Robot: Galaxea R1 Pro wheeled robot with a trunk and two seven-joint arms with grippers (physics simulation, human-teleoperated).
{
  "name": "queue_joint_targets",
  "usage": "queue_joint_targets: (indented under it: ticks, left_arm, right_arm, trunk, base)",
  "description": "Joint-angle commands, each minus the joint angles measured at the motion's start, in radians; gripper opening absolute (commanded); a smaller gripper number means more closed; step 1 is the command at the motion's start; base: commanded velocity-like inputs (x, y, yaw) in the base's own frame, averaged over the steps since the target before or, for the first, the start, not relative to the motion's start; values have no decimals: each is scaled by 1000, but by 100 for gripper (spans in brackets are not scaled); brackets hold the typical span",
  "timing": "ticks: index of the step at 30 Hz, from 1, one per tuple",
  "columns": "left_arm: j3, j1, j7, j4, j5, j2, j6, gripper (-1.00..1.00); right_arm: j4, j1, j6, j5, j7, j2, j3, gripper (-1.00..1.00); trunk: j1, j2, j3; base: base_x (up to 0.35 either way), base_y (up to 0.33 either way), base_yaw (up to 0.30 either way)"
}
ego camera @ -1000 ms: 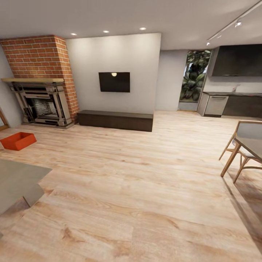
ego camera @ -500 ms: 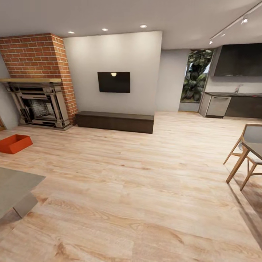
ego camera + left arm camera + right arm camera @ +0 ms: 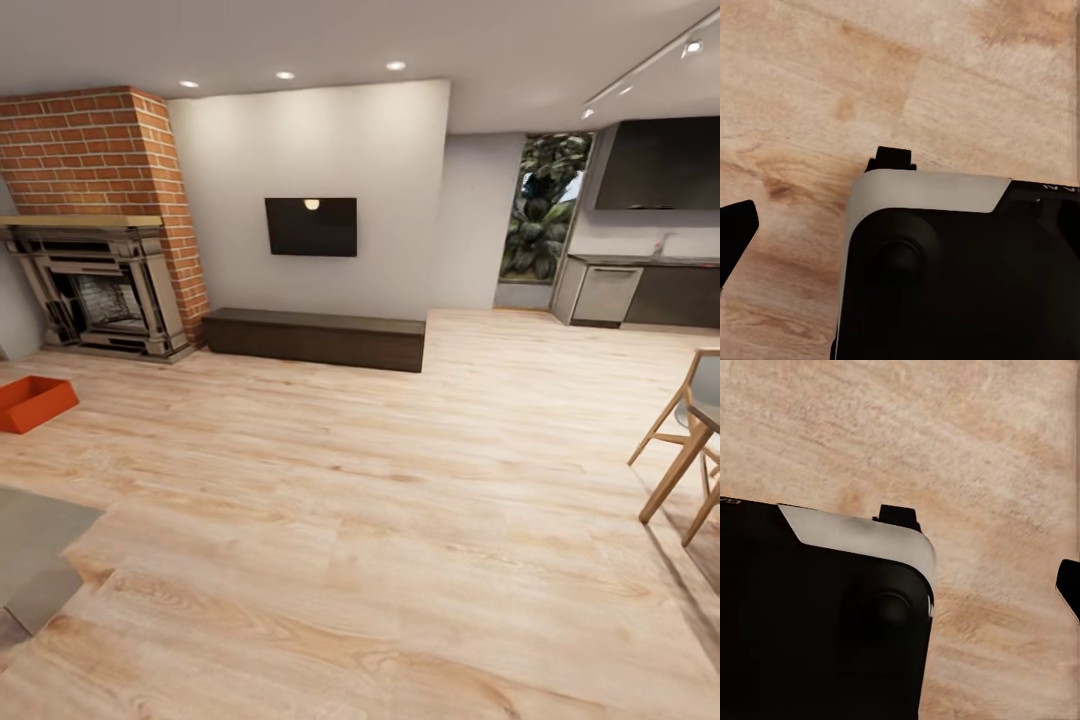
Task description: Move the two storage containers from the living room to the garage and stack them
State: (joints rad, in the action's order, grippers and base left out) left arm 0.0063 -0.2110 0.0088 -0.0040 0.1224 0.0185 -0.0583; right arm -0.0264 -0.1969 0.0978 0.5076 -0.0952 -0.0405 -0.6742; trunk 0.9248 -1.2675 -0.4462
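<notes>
One of the storage containers (image 3: 32, 402), an orange-red lidless bin, sits on the living room's light wood plank floor (image 3: 380, 520) at the far left of the head view, in front of the brick fireplace (image 3: 95, 260). In the left wrist view, my left gripper (image 3: 900, 236) hangs over the plank floor beside my dark base, with one black fingertip (image 3: 735, 234) at the picture's edge. The right gripper (image 3: 904, 589) hangs the same way, one fingertip (image 3: 1069, 585) at the edge. Both stand open and hold nothing.
A low dark bench (image 3: 315, 338) runs under a wall-mounted TV (image 3: 311, 226). The corner of a low grey table stands at the near left. A wooden chair (image 3: 690, 450) stands at the right. Kitchen cabinets (image 3: 640, 292) are at the back right.
The whole head view has shifted: bin and fireplace sit further left, the chair further right and the low grey table lower, so the camera has moved. Nothing in the room has moved.
</notes>
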Motion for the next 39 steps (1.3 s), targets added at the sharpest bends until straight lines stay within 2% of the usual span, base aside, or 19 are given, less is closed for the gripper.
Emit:
queue_joint_targets:
  ticks: [1,39]
  left_arm:
    - [0,-1,0,1,8,0,-3,100]
    - [0,-1,0,1,8,0,-3,100]
  right_arm:
    - [-3,-1,5,9,-1,-1,-8,100]
    - [-3,-1,6,8,-4,-1,-10,100]
  trunk:
    - [1,-1,-1]
    - [1,-1,-1]
  base:
    - [321,0,0]
    - [321,0,0]
